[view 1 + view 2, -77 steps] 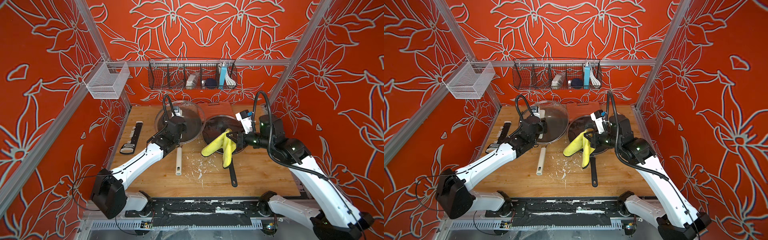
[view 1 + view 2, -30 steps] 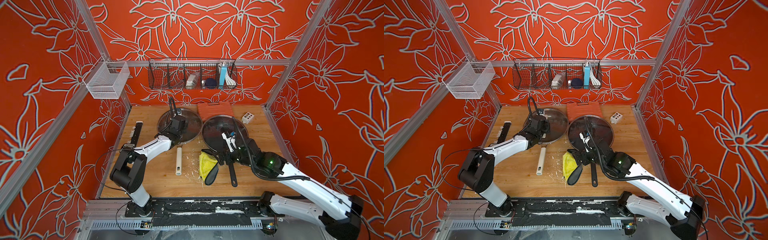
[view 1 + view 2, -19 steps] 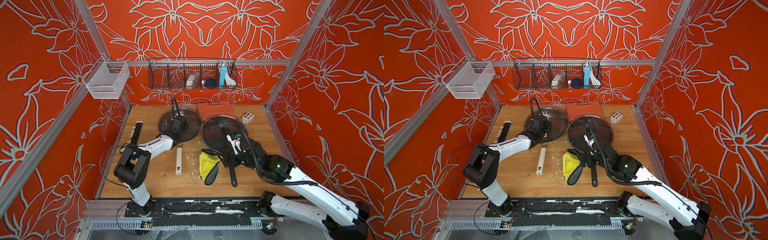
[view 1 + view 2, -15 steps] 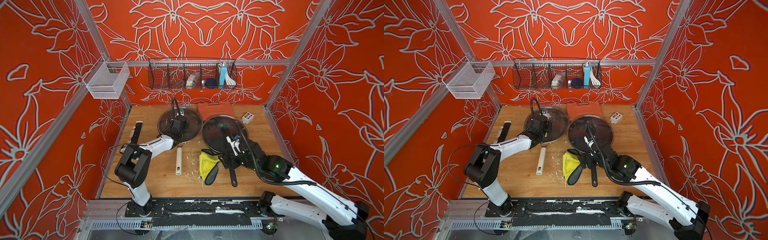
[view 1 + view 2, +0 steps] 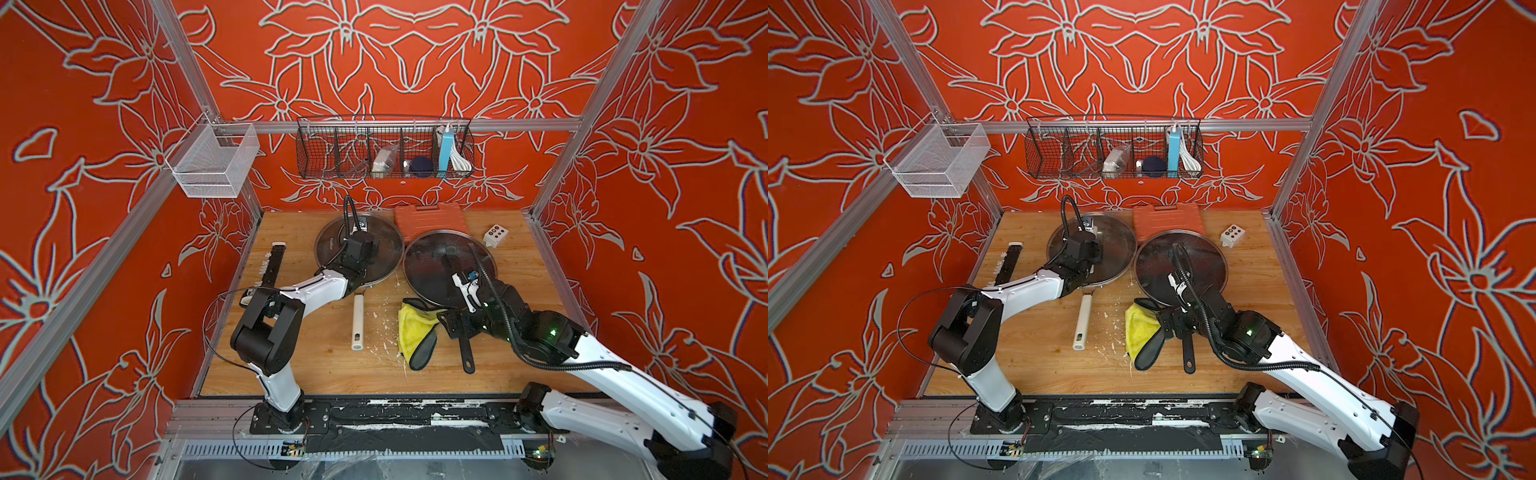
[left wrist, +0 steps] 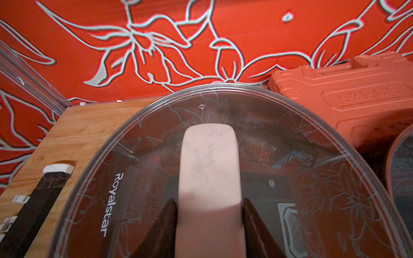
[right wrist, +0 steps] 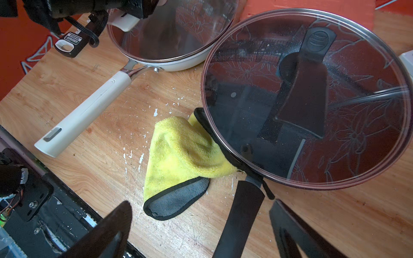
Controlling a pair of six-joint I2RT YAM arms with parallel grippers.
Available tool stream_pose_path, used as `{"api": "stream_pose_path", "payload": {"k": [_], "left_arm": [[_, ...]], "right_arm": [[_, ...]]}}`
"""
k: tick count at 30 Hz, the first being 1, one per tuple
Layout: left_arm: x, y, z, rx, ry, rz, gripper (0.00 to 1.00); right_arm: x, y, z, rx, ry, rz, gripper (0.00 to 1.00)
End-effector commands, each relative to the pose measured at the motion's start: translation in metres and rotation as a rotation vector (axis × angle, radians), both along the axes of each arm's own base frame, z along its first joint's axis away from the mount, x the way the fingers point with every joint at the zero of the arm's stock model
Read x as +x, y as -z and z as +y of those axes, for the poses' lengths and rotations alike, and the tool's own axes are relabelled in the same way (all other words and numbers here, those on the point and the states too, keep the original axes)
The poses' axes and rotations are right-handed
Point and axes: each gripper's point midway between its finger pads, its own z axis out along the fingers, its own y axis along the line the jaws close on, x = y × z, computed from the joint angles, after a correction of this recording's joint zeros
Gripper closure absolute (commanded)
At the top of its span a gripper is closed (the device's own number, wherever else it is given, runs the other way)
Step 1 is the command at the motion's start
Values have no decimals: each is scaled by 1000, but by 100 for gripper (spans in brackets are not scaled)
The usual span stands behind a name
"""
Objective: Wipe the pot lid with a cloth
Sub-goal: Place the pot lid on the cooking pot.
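The pot lid [image 5: 384, 249] is clear glass with a cream handle [image 6: 210, 160]. It sits flat on the white pan in both top views [image 5: 1119, 245]. My left gripper [image 5: 358, 249] is shut on that handle, one finger against each side [image 6: 209, 203]. The yellow cloth [image 5: 409, 328] lies crumpled on the wooden table with its grey underside folded up. One corner is tucked under the black pan's rim [image 7: 183, 147]. My right gripper [image 5: 451, 328] hovers open just right of the cloth, holding nothing. The black pan's handle [image 7: 239, 219] lies below its fingers.
A black pan under a second glass lid [image 5: 436, 257] stands right of the white pan. The white pan's handle [image 5: 357, 324] points toward the front. An orange case [image 5: 428, 216] and a small white box [image 5: 495, 236] lie at the back. A black strip [image 5: 272, 266] lies at the left.
The lid, earlier held tilted up, now rests on the white pan. My right gripper has let go of the cloth, which lies on the table. Over the last second the right arm shifted slightly.
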Motion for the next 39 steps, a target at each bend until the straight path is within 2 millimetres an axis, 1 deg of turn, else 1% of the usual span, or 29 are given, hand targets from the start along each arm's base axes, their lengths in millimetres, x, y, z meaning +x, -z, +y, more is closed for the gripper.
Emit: {"api": "stream_pose_path", "payload": {"k": [1, 14, 16, 18, 19, 20, 24, 25, 27, 28, 33, 39], "left_arm": [[14, -76, 7, -114, -74, -253, 100], [15, -62, 4, -140, -63, -217, 100], [15, -58, 5, -138, -65, -208, 95], [15, -55, 5, -139, -67, -202, 93], [15, -54, 6, -139, -70, -200, 90], [15, -52, 6, -140, -71, -197, 85], [15, -48, 4, -142, -59, -184, 72], [15, -46, 4, -141, -59, -180, 67], [15, -46, 3, -142, -56, -177, 59], [15, -45, 3, -140, -51, -174, 54], [13, -49, -2, -148, -17, -171, 34], [8, -61, -4, -166, 3, -177, 25]], "right_arm": [[2, 6, -9, -36, 25, -7, 3], [2, 9, -11, -49, 28, -3, 3], [2, 9, -11, -48, 26, -1, 3], [2, 9, -12, -49, 29, -2, 3], [1, 10, -12, -52, 30, 0, 3], [1, 10, -13, -51, 30, 1, 3], [1, 12, -14, -54, 32, 3, 3], [1, 12, -14, -55, 33, 4, 3], [1, 14, -14, -56, 34, 8, 3], [1, 14, -14, -55, 32, 8, 3], [2, 15, -14, -54, 33, 11, 3], [4, 15, -15, -54, 43, 11, 3]]}}
